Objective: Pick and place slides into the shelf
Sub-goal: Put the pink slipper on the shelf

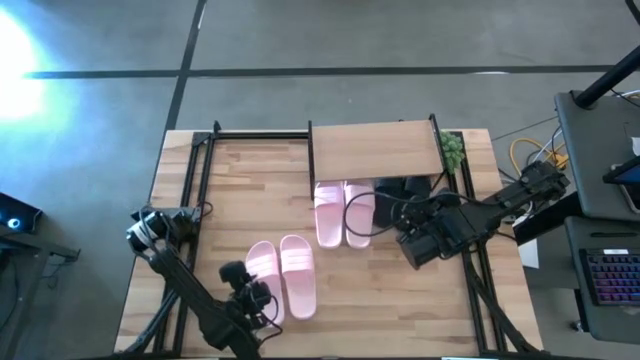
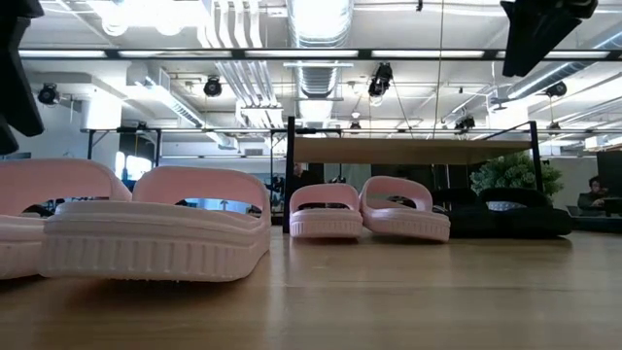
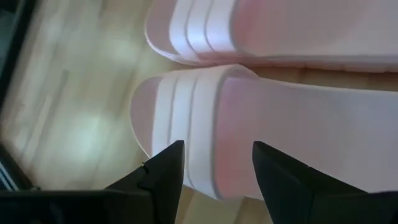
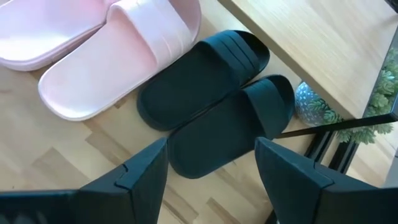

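Left tool (image 1: 262, 296) released, fingers (image 3: 163, 171) part open above the nearer pink slide, not gripping it, lower centre-left of the high view. That slide is one of a loose pair of pink slides (image 1: 283, 276) lying side by side on the table (image 1: 380, 300), below and left of the shelf. Right tool (image 1: 408, 243) also released, holding nothing, right of centre in the high view, hanging above two black slides (image 4: 217, 99) side by side, mostly hidden under the arm from above. Second pink pair (image 1: 343, 210) just left of the black ones, toes tucked under the shelf (image 1: 378, 149) at upper centre. Count: four pink, two black, six total. Shelf top board bare. Small green plant (image 1: 453, 150) at the shelf's right end. Keyboard (image 1: 612, 275) at the far right edge, off the table.
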### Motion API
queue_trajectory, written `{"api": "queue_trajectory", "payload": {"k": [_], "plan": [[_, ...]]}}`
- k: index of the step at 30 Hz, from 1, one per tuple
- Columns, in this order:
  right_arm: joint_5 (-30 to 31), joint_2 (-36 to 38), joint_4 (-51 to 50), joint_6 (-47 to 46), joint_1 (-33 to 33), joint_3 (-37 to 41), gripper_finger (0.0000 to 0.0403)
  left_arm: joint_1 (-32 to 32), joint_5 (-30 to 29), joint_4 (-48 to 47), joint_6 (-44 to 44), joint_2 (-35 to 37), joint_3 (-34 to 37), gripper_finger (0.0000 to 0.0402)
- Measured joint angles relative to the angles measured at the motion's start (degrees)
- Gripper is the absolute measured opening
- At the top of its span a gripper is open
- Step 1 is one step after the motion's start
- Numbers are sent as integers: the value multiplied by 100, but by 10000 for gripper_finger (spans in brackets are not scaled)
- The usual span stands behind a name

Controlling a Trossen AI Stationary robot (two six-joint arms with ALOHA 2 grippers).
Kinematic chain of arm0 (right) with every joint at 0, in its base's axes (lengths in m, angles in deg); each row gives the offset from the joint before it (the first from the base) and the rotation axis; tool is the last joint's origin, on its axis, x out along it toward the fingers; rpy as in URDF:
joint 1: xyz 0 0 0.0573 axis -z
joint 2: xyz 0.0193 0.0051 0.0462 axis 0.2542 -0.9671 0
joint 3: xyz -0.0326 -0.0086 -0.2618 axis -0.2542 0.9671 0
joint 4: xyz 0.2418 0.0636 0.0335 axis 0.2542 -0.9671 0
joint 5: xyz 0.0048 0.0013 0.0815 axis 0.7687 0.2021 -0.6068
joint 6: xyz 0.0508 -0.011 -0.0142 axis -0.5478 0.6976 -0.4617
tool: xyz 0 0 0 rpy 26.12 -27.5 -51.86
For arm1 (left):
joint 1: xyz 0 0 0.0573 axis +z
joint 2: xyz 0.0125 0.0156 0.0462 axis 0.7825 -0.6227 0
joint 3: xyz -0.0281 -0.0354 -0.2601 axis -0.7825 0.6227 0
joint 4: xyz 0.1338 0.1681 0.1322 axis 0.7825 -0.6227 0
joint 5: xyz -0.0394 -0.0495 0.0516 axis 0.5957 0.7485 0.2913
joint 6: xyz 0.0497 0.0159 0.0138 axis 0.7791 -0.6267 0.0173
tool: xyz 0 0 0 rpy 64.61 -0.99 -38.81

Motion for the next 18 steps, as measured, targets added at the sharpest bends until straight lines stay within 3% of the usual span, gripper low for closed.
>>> {"api": "queue_trajectory", "payload": {"k": [18], "plan": [[0, 0, 38, -172, -2, -2, 231, 424, -278, 296, 50, 36, 903, 176]]}}
